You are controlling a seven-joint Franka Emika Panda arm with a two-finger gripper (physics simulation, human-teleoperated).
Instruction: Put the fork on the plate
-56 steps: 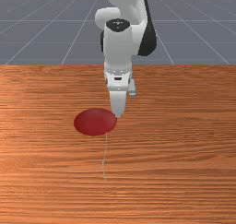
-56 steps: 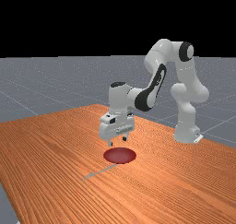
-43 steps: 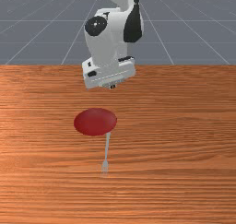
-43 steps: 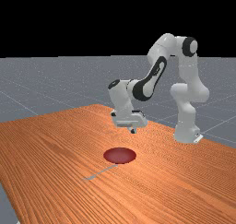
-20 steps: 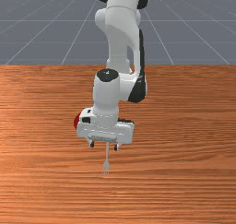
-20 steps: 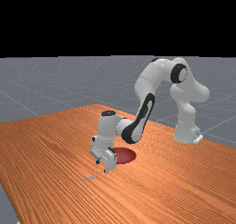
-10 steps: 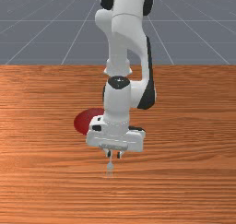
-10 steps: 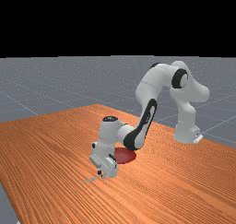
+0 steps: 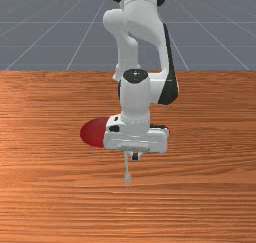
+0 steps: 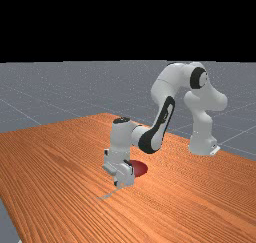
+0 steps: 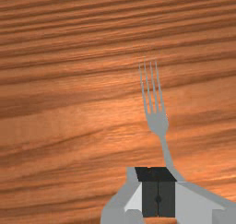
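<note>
White-and-grey gripper [image 9: 135, 156] is closed, empty; slender grey fork [image 9: 127, 176] beside it points near, round-edged red plate [image 9: 92, 132] at front view's left.

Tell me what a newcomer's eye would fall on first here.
Likely the big white and grey arm, reaching from the far view's right toward its left. Next, the dark red plate, partly hidden by the arm, at the front view's left of the gripper. Then the thin grey fork, its tines pointing away from the shut, empty gripper.
</note>
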